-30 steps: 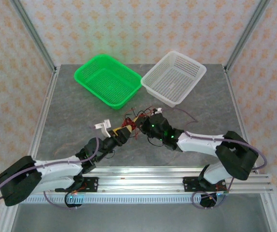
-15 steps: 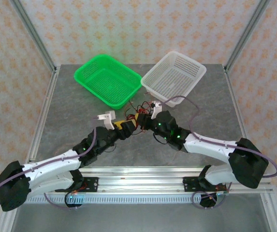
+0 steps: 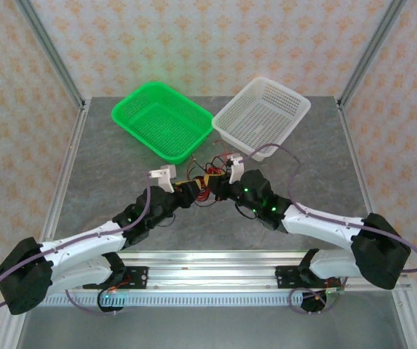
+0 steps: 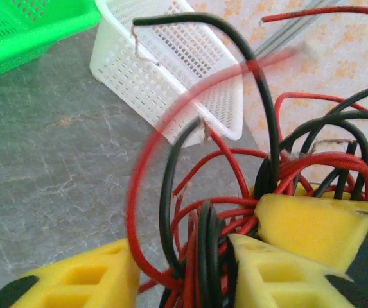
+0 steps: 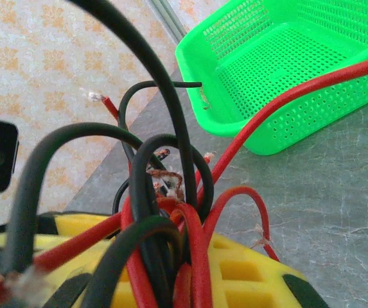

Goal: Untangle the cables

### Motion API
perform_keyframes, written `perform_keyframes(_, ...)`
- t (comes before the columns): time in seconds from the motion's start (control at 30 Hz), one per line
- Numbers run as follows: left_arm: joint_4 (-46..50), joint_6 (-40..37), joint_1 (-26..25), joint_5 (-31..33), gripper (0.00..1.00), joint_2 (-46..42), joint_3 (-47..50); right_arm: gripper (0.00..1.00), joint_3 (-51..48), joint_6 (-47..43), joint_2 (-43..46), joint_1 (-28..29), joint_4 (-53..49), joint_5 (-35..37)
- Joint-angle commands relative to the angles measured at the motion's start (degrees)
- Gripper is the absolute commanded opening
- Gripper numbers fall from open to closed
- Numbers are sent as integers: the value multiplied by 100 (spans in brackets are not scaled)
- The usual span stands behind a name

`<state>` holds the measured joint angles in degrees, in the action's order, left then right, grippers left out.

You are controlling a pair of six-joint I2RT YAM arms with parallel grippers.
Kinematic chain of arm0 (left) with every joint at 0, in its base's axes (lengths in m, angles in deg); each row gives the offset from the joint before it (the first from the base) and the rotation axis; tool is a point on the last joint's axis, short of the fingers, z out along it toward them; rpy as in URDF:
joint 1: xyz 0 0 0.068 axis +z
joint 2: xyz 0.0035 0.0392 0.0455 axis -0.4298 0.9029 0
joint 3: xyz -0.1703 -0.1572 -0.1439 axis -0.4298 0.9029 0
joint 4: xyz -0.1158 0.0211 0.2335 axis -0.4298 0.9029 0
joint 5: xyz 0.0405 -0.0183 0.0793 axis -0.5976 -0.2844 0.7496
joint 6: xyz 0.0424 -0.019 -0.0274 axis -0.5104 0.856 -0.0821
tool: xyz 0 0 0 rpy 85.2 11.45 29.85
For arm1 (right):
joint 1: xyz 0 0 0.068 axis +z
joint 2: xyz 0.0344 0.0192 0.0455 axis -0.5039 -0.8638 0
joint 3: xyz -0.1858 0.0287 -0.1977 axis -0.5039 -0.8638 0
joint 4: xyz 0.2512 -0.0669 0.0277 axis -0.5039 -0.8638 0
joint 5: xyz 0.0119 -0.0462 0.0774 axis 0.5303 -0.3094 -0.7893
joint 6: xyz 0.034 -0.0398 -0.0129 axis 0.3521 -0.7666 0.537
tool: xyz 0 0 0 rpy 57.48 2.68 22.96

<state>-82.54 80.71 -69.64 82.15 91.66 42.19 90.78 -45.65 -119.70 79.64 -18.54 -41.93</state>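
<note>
Where the two arms meet over the middle of the grey table [image 3: 99, 182], the cables [image 3: 204, 179] are bunched in one knot of thin red and black wire. The knot sits between the left gripper [image 3: 189, 192] and the right gripper [image 3: 220, 188], whose tips are just beside each other. Right gripper: closed on the cables. In its wrist view the strands rise from between its yellow fingers [image 5: 238, 279] and loop upward, several bare ends showing. Left gripper: a sheaf of red and black strands runs down between its yellow fingers [image 4: 84, 279], which stand a little apart on either side. Whether they pinch the sheaf or merely bracket it, cannot tell. One red strand is blurred in that view. Knot lies on the near side of the green basket [image 3: 161, 123] and the white basket [image 3: 263, 116], close to both. Baskets sit side by side at the far end of the table, corners near each other.
</note>
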Motion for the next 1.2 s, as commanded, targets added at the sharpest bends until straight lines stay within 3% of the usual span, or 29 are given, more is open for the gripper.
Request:
perform_keyframes(0.0, 74, 24, 173, 115, 25, -50, -86, 0, -101, -200, 302, 14, 394, -294)
perform_keyframes(0.17, -271, 220, 201, -146, 1, 116, 147, 0, -281, -16, 326, 14, 717, -263)
perform_keyframes(0.43, -826, 479, 200, -483, 0, 228, 427, 0, -649, 364, 549, 18, 1328, -13)
perform_keyframes(0.67, -682, 731, 195, -144, 0, -106, 714, 1, -803, 920, 907, 11, 1190, 1002)
perform_keyframes(0.77, -729, 840, 200, 14, 0, -244, 882, 29, -646, 1494, 838, 10, 613, 1311)
perform_keyframes(0.87, -697, 823, 202, 174, 0, -307, 942, 46, -411, 2019, 660, 5, -28, 1295)
perform_keyframes(1.0, -550, 674, 200, 355, 0, -352, 888, 60, -243, 2589, 579, 9, -828, 1214)
perform_keyframes(1.17, -378, 466, 200, 570, 0, -438, 788, 63, 57, 3053, 612, 9, -2192, 1212)
